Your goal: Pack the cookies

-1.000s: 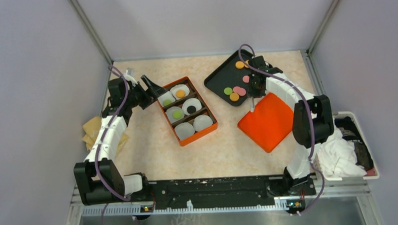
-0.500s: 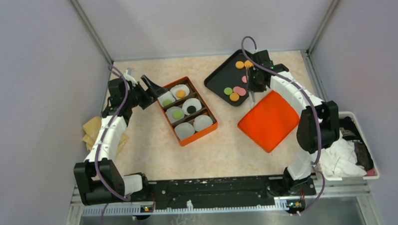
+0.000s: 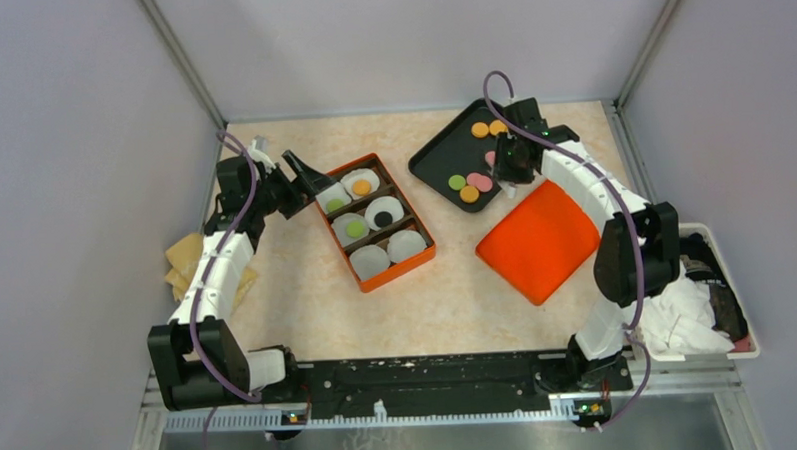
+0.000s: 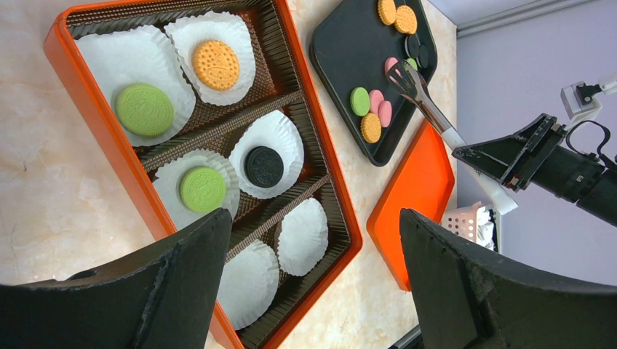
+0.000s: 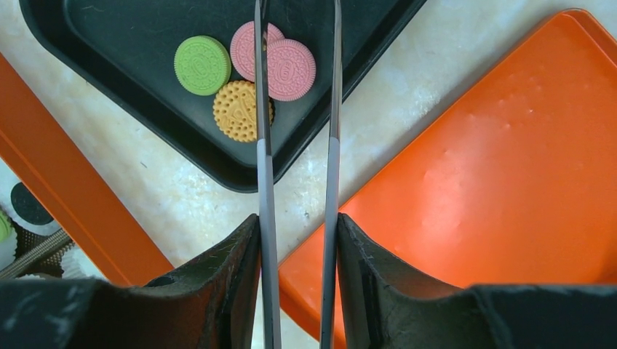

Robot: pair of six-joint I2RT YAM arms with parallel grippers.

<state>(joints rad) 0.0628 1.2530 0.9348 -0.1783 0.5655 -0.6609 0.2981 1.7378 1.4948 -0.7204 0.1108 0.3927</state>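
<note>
- Left gripper [image 4: 313, 222]: jaws wide, nothing between them. It hangs over the far-left corner of the orange box [image 3: 396, 272].
- Right gripper [image 5: 297, 222]: clamped on metal tongs [image 5: 334, 109]. The tong arms stand apart and hold nothing that I can see.
- The tongs point down into the black tray [image 3: 434, 164]. Their tips are at a lone pink cookie [image 3: 491, 158] mid-tray; can't tell if they touch it.
- The tray sits at the far edge of the bench, right of centre.
- Cookies on the tray, near-end cluster: green cookie [image 5: 202, 65], two overlapping pink ones [image 5: 291, 69], orange one [image 5: 236, 110] just beside them.
- Far end of the tray: two more orange cookies [image 3: 480, 129] side by side, a dark one [image 4: 415, 47] near them.
- The box lies left of centre, angled, with three rows of two white paper cups.
- Far row: green [image 4: 145, 109] and orange [image 4: 215, 64].
- Middle row: green [image 4: 203, 189] and black [image 4: 263, 166].
- Near row: both cups [image 4: 304, 236] have no cookie.
- The orange lid [image 3: 537, 240] lies flat right of centre, just beside the tray's near edge, with a strip of bench between them.
- A white basket [image 3: 710, 239] of cloths stands at the right edge; a yellow cloth [image 3: 186, 257] lies at the left edge.
</note>
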